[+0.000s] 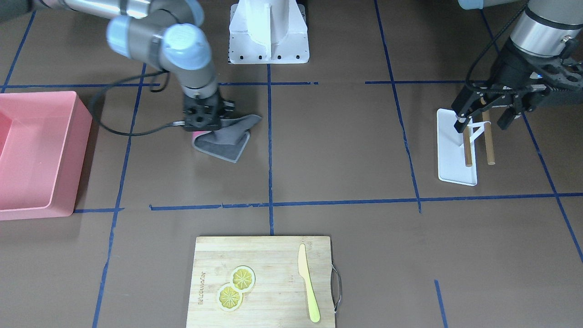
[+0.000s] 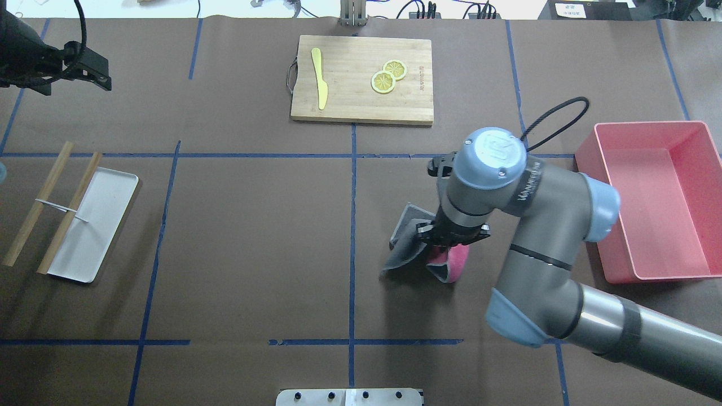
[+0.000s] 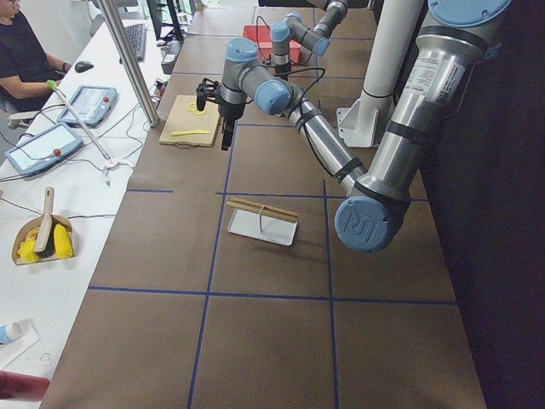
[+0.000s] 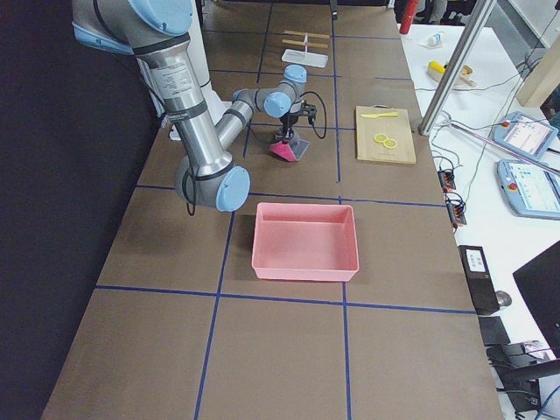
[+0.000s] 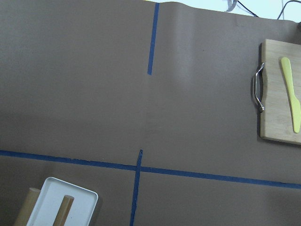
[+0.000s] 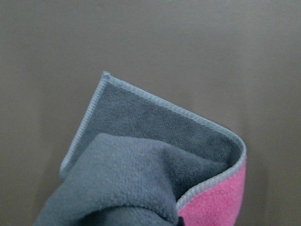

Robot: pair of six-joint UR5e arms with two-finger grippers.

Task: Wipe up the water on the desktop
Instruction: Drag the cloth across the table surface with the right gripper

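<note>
Right arm, tool state: the right gripper (image 2: 448, 234) is closed on a bunched fold of the cloth (image 2: 407, 243), which is grey on one face and pink on the other. The fingertips themselves are hidden by fabric. The lower part of the cloth lies flat on the desktop (image 2: 254, 242), just right of the centre tape line (image 2: 352, 186) in the overhead view, on the robot's near side of the cutting board (image 2: 350, 101) and left of the pink bin (image 2: 648, 124).

Left arm, tool state: the left gripper (image 1: 483, 119) is wide open and empty. It hangs above the white tray (image 2: 101, 214) with its wooden rods (image 2: 38, 204), well apart from the cloth.

Water: none can be made out on the brown surface in any view; the wrist view shows only dry-looking matte paper beyond the cloth's edge.

Risks, as judged:
- Only a fold is pinched, so the cloth could be pulled out of the grip if it is dragged hard against the matte surface.
- The cloth is doubled over, so little of it is in contact; a wet patch could be smeared or passed over.
- Since the spill is not visible, the stroke could be aimed at the wrong square.
- Too much downward pressure could wrinkle the covering or lift the tape.
- A long stroke to the right could bring the forearm against the bin's wall.
</note>
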